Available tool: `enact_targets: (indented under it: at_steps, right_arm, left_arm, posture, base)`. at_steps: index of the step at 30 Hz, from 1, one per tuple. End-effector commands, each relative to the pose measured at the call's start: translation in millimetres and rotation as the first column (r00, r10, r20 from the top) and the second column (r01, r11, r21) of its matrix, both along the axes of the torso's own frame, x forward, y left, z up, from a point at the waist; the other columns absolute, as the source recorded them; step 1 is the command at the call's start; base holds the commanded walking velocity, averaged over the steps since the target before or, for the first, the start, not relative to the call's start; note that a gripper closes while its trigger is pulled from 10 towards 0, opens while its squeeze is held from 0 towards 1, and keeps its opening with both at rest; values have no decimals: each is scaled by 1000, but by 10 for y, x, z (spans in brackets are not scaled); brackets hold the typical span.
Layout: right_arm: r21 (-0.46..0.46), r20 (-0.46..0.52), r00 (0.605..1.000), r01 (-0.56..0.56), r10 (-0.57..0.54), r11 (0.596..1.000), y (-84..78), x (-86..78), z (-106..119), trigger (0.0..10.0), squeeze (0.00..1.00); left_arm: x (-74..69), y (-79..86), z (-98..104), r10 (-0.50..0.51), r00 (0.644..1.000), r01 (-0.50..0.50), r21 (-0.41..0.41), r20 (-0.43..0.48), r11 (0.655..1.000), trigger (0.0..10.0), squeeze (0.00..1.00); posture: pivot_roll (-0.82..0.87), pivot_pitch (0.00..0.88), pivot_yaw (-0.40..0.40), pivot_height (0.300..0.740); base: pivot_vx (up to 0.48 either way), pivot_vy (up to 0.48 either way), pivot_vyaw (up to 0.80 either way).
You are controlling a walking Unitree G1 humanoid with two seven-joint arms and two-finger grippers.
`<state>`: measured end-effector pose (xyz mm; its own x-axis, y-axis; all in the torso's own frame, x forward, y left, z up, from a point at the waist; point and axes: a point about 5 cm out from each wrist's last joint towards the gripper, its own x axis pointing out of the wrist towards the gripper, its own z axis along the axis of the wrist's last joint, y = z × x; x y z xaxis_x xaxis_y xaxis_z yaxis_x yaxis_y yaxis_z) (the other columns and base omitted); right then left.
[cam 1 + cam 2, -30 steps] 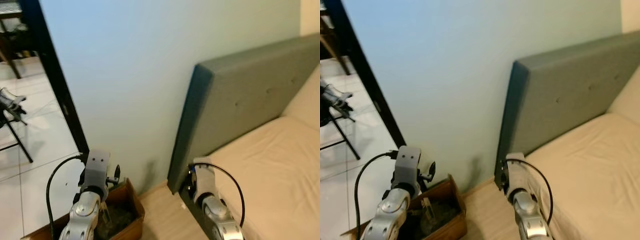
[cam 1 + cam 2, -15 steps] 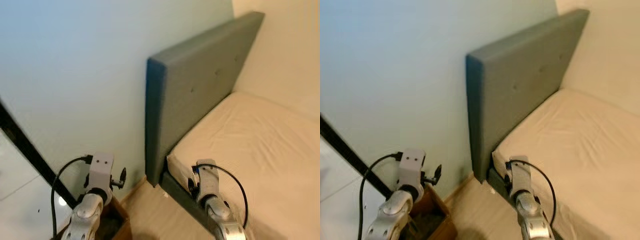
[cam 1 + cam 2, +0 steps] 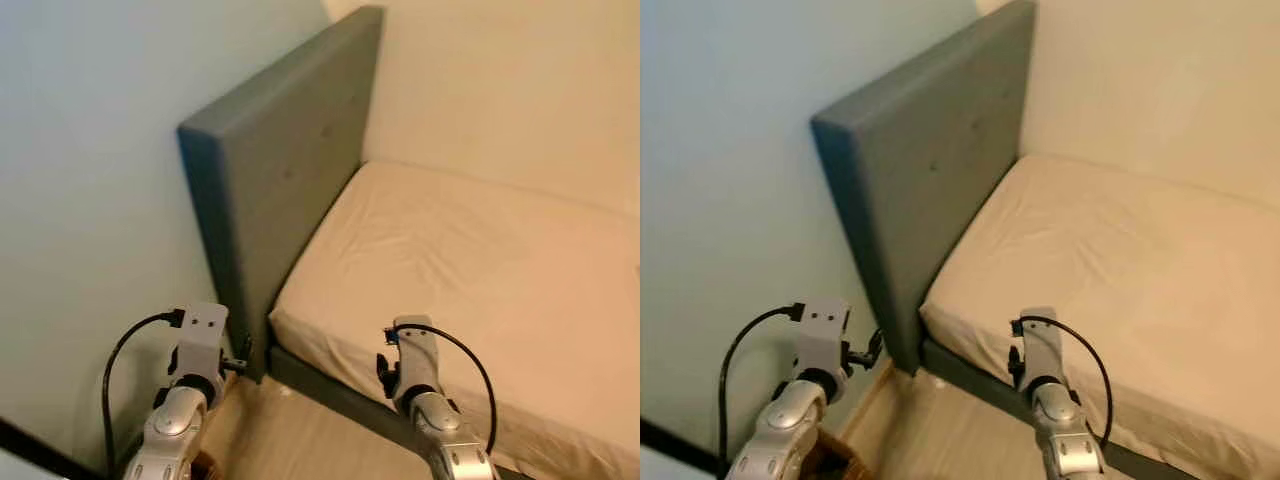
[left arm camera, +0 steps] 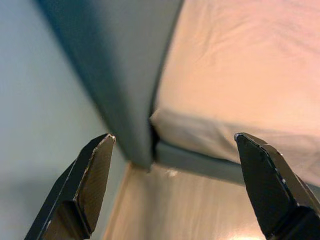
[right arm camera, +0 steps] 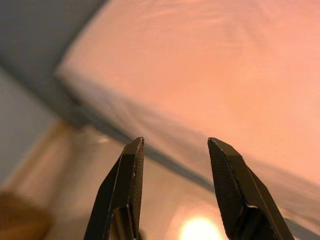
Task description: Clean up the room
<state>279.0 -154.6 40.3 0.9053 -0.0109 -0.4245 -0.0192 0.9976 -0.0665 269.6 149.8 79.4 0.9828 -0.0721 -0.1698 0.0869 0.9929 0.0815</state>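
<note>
Both tools hang low and empty, left tool (image 4: 170, 185) spread wide, right tool (image 5: 175, 192) parted, above the wooden floor (image 3: 300, 440). Beyond, the bed (image 3: 480, 270) lies bare against its grey headboard (image 3: 270, 170); nothing to tidy, so handling can't be judged.

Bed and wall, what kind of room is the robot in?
Most likely a bedroom. There is a bed with a cream sheet and a tall grey headboard that stands against the wall, with a wooden floor below.
</note>
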Motion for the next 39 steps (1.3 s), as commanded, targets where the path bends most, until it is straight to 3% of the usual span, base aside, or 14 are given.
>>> enact_targets:
  at_steps: [1,28,39]
  right_arm:
    - [20,-30,1000,2,-2,1000,38,-50,-65,10000,0]
    - [35,-27,1000,-15,16,999,92,-52,-59,10000,0]
    - [30,-19,999,-44,45,999,128,-49,-55,10000,0]
  left_arm:
    - [-38,34,-70,2,1000,-3,-7,-30,1000,10000,0]
    - [-48,10,-48,-17,1000,17,-24,-17,1000,10000,0]
    - [-53,-1,5,-18,1000,19,-66,22,998,10000,0]
  posture:
    - [-75,104,-14,740]
    - [-65,105,-22,740]
    - [-68,104,-21,740]
  base:
    - [0,0,-800]
    - [0,0,-800]
    - [0,0,0]
